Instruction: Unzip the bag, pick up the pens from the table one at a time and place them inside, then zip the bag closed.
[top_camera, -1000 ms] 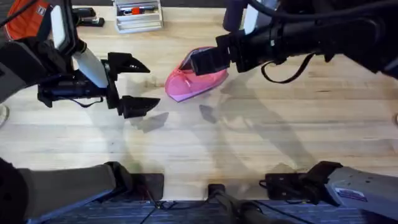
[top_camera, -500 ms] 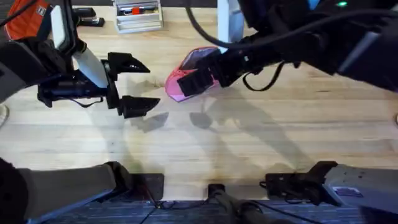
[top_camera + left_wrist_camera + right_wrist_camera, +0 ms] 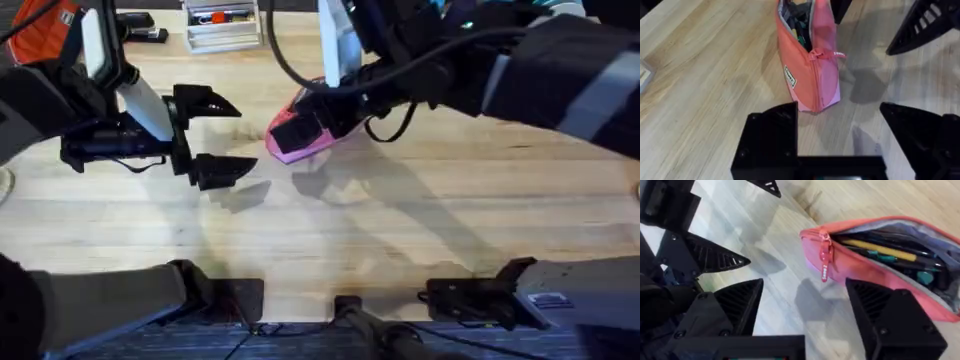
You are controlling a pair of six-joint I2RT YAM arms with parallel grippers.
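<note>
Wood table [image 3: 420, 210] | pink bag [image 3: 880, 275] unzipped, pens [image 3: 885, 250] inside | both jaws open, empty

bag [image 3: 875, 265]: pink, unzipped, on table [image 3: 400, 230] | pens [image 3: 885, 250]: inside bag

Free room: a broad stretch of bare table [image 3: 420, 220] is seen in front of the bag [image 3: 290, 145], between it and the arm bases. A strip of open wood is left between the bag and the left gripper [image 3: 215, 135], whose jaws are spread wide and hold nothing.

Obstacles: the space above the bag is occupied by the right gripper [image 3: 300, 128], jaws apart, and its arm, which is stretched across the table's far right. The far edge is lined by a clear organiser tray [image 3: 222, 25] and an orange-red bag [image 3: 45, 30].
</note>
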